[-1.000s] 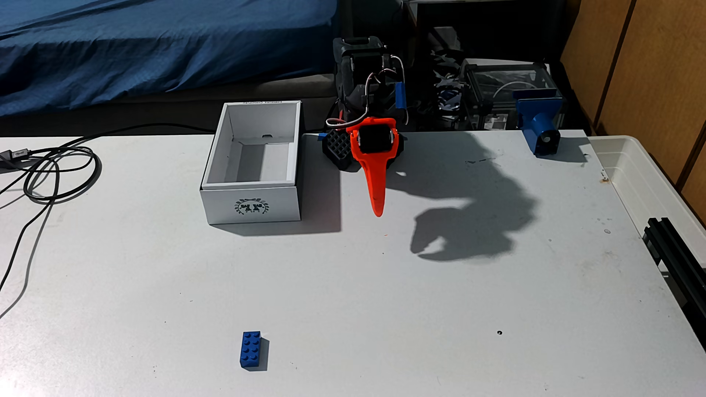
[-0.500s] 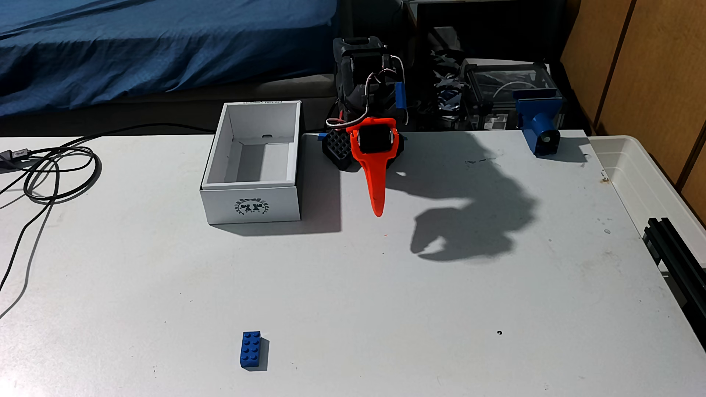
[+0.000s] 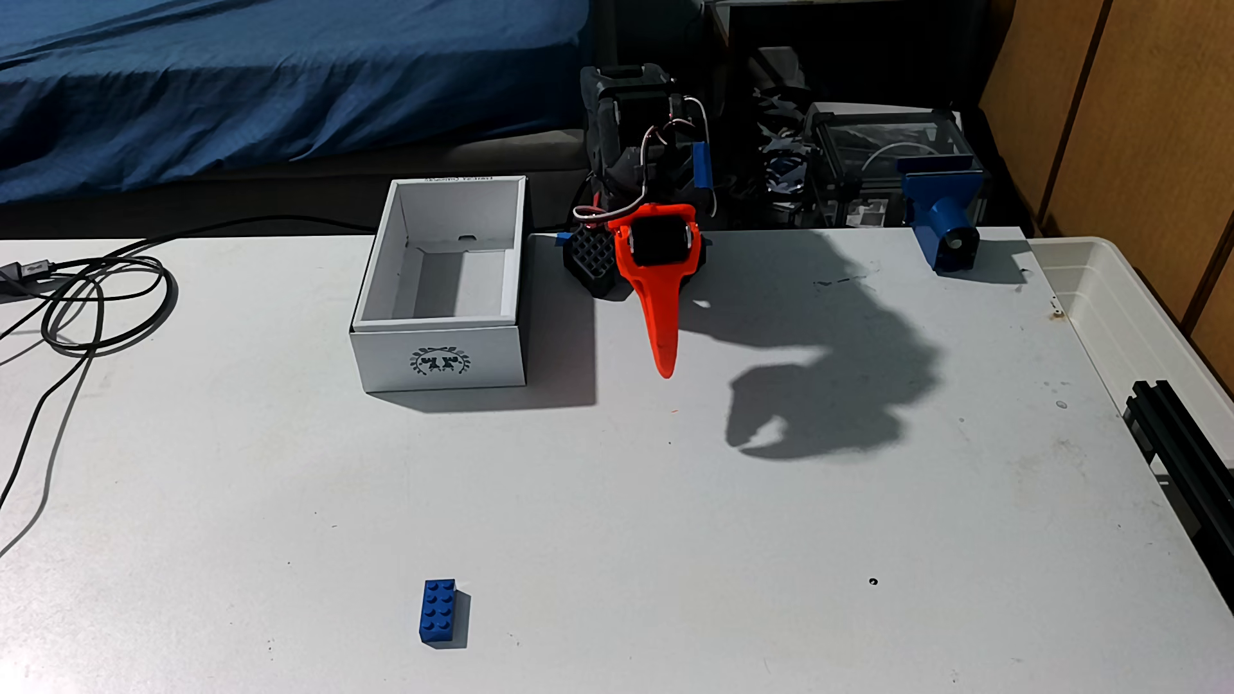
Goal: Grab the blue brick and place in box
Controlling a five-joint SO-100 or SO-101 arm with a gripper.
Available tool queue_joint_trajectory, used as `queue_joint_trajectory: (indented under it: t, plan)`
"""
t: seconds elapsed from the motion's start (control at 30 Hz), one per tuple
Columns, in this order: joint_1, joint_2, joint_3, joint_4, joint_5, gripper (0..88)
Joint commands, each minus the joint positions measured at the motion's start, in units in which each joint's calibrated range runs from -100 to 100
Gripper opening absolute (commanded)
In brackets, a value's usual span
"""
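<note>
In the fixed view, the blue brick [image 3: 439,612] lay studs-up on the white surface [image 3: 668,534] near the front edge, its long side running away from the camera, well apart from everything else. The box [image 3: 441,357] stood open-topped toward the back of the surface, left of the arm, with its dark wreath emblem on the short side facing the camera; its inside looked empty. The gripper [image 3: 665,370] hung just right of the box, above the surface and far from the brick, its orange finger pointing down toward the camera. Only that one orange finger could be made out from this angle, so I cannot tell from the gripper itself how far it was parted (its shadow [image 3: 828,374] on the surface to the right showed two tips with only a thin sliver of light between them). It had hold of nothing that could be seen. Behind it sat the arm's black base [image 3: 591,260] at the back edge. A coil of dark cable [image 3: 100,307] lay at the left of the surface, a blue clamp-like part [image 3: 945,213] sat at the back right corner, and a translucent bin [image 3: 1135,313] stood beside the surface on the right. A bed with a blue cover [image 3: 267,87] lay behind.
</note>
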Motion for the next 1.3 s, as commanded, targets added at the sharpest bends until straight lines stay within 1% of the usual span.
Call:
queue_joint_trajectory:
  t: [0.0, 0.23, 0.37, 0.5, 0.73, 0.9, 1.03, 1.27]
  plan:
    - [-0.3, -0.6, -5.2, -1.1, 0.3, 1.0]
    - [-0.3, -0.6, -18.4, 0.0, 0.3, 1.0]
    - [-0.3, 3.5, -27.7, 3.4, 0.3, 1.0]
    - [0.2, 13.9, -39.8, 3.7, 0.3, 1.0]
    - [7.7, 39.2, -63.1, 2.8, -0.4, 1.0]
    - [13.5, 56.7, -77.1, 2.8, -5.2, 1.0]
    - [17.3, 66.3, -84.9, 3.2, -8.9, 1.0]
    - [24.6, 78.1, -89.9, 2.8, -15.0, 1.0]
